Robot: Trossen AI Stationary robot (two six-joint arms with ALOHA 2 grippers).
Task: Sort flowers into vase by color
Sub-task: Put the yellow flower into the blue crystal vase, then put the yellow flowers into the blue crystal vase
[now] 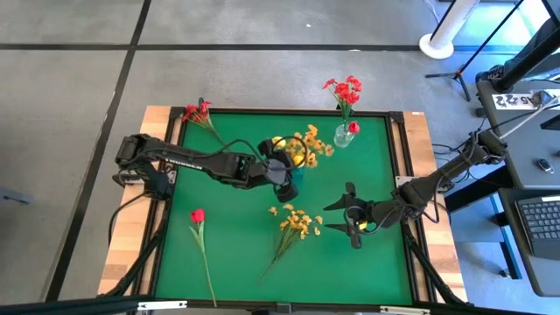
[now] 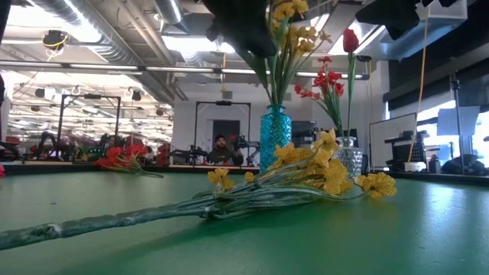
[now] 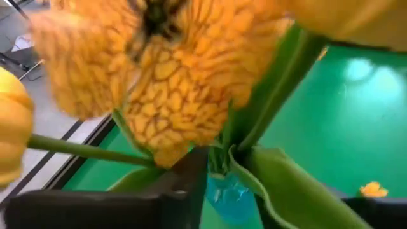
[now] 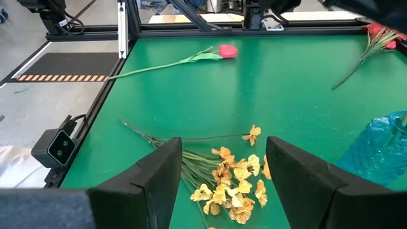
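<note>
A blue vase (image 1: 292, 182) (image 2: 275, 134) holds yellow-orange clusters (image 1: 308, 147) and two yellow tulips (image 3: 13, 127). My left gripper (image 1: 282, 171) hovers right over its mouth (image 3: 226, 194), open, with stems and a broad leaf (image 3: 286, 187) between its fingers. A clear vase (image 1: 343, 136) (image 2: 350, 159) holds red flowers (image 1: 346, 90). Lying flat on the mat are a yellow cluster (image 1: 297, 223) (image 4: 232, 184), a red tulip (image 1: 198, 216) (image 4: 227, 51) and a red cluster (image 1: 199, 112). My right gripper (image 1: 344, 214) (image 4: 222, 156) is open, just right of the lying yellow cluster. My left gripper stands above the blue vase with its fingers apart around the yellow flowers' stems (image 3: 254, 127). One yellow tulip's stem (image 3: 89, 151) runs up to one finger (image 3: 184, 181); whether it touches, I cannot tell.
The green mat (image 1: 236, 254) has a raised dark frame and wooden side boards (image 1: 131, 254). There is bare mat near its front edge and at the right. The two vases stand close together at the far middle. Beyond the table, a person (image 2: 220, 145) sits far off.
</note>
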